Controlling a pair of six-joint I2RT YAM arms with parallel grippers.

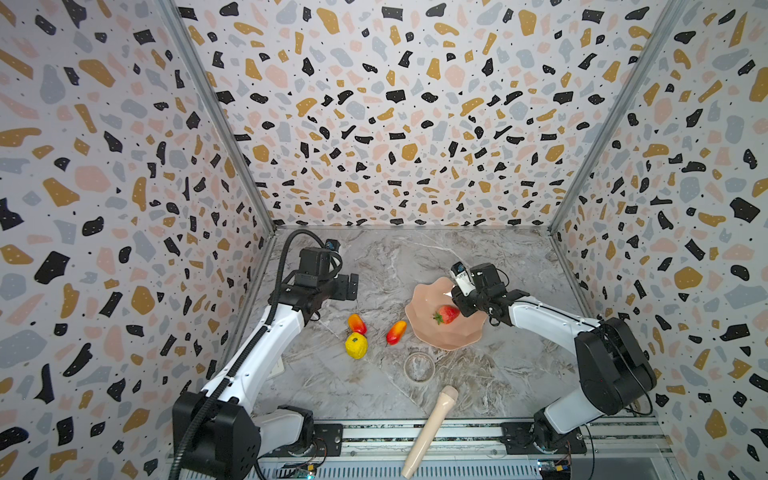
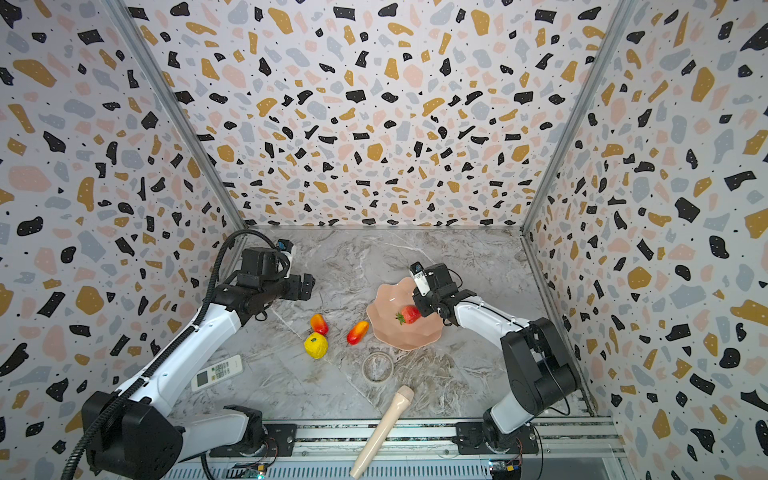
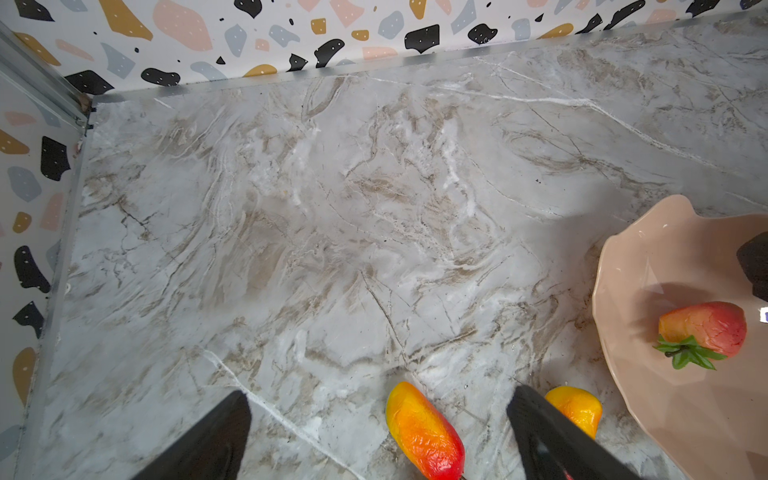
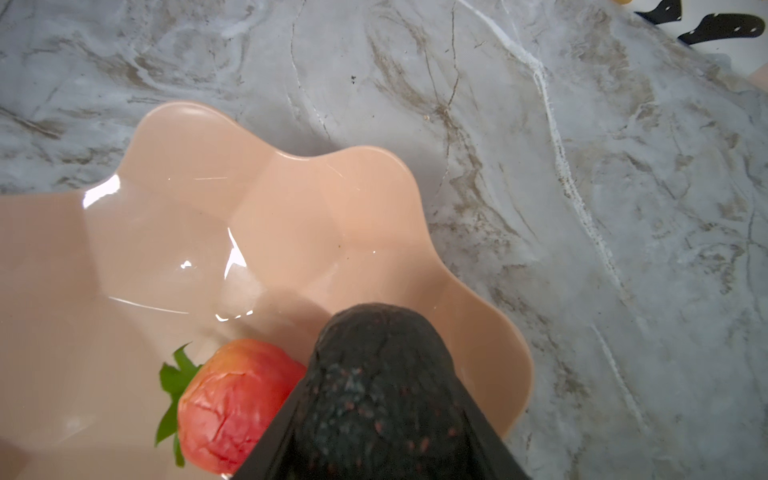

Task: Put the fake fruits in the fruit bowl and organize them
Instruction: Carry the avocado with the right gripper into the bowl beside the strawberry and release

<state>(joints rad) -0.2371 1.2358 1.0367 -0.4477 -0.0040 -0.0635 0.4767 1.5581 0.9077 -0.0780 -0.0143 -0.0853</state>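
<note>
Marble tabletop (image 1: 374, 257) under glossy peach-pink scalloped fruit bowl (image 1: 424, 303)

Robot lab cell: terrazzo-print walls (image 1: 395, 104), marble-look tabletop (image 1: 395, 257), aluminium rail (image 1: 374, 434).

Roomy bowl (image 1: 428, 299), lone strawberry (image 1: 448, 313) inside

both top views look down from high in front; wrist views sit close, both catching the fruit bowl (image 3: 636, 266).
</note>
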